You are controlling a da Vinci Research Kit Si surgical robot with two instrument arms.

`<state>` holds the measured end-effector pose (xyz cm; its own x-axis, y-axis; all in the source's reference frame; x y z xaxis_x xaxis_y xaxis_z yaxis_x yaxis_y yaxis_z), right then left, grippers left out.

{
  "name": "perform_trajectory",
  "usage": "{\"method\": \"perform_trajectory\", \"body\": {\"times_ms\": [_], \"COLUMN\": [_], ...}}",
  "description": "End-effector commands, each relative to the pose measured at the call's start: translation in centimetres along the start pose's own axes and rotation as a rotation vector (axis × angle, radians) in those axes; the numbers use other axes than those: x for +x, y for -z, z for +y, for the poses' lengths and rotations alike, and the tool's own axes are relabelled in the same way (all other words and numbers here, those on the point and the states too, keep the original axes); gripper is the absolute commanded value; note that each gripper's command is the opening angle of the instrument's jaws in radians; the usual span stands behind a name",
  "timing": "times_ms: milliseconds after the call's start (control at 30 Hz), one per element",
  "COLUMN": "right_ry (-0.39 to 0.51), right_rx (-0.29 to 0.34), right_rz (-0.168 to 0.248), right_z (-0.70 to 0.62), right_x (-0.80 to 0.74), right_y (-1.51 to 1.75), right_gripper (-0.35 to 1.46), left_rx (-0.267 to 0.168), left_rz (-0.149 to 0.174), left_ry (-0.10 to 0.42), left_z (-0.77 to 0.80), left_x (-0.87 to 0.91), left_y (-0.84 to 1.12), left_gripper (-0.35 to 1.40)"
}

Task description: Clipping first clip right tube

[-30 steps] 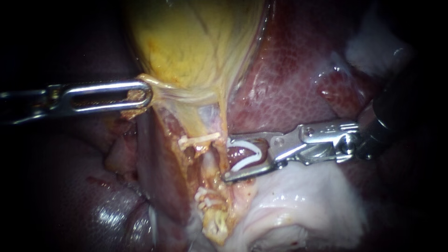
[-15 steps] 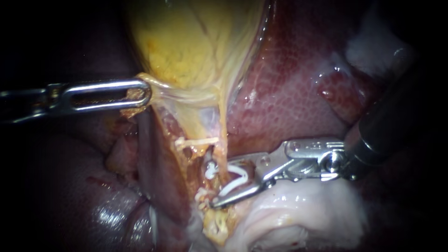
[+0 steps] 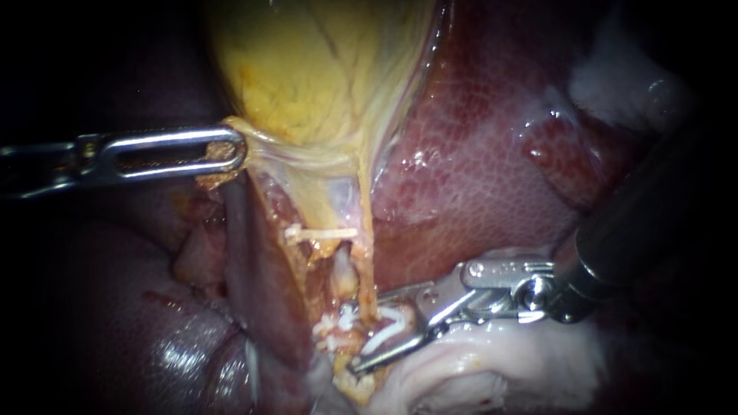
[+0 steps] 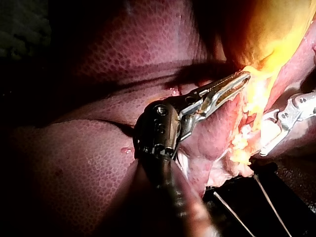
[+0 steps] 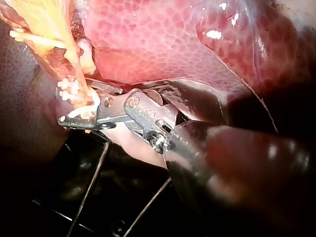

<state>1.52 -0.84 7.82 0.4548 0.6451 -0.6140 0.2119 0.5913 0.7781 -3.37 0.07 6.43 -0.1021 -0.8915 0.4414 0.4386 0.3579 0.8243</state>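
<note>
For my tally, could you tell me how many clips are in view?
4: an upper clip below the gallbladder, two lower clips close together under it, a loaded clip held in the right instrument's jaws. More may be hidden.

White clip, open V, seated between jaws of right instrument, astride lower end of right tube: thin pale-yellow strand, taut, near-upright, below gallbladder.

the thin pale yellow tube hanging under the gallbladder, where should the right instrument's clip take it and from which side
Probably on the thin pale yellow tube, at its bare taut stretch just above the cluster of white clips. Come crosswise from the side of the dark red liver: the tube hangs straight down, and the right instrument, carrying a white clip, lies that way.
</note>
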Motion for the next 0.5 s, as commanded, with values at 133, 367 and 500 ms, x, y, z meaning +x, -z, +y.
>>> {"method": "perform_trajectory", "body": {"times_ms": [133,367,500], "right_ry": [-0.015,-0.047,-0.054], "right_rx": [-0.002,0.03,0.054], "right_rz": [-0.004,0.033,0.031], "right_z": [0.01,0.0,0.0], "right_x": [-0.05,-0.05,-0.05], "right_y": [0.01,0.03,0.04], "right_gripper": [0.54,0.53,0.48], "left_rx": [-0.004,-0.006,-0.007], "left_rz": [-0.002,-0.003,-0.003], "left_ry": [0.0,0.0,0.0], "left_z": [0.07,0.13,0.14], "left_x": [-0.01,-0.01,-0.01], "left_y": [0.02,0.02,0.02], "left_gripper": [-0.35,-0.35,-0.35]}}
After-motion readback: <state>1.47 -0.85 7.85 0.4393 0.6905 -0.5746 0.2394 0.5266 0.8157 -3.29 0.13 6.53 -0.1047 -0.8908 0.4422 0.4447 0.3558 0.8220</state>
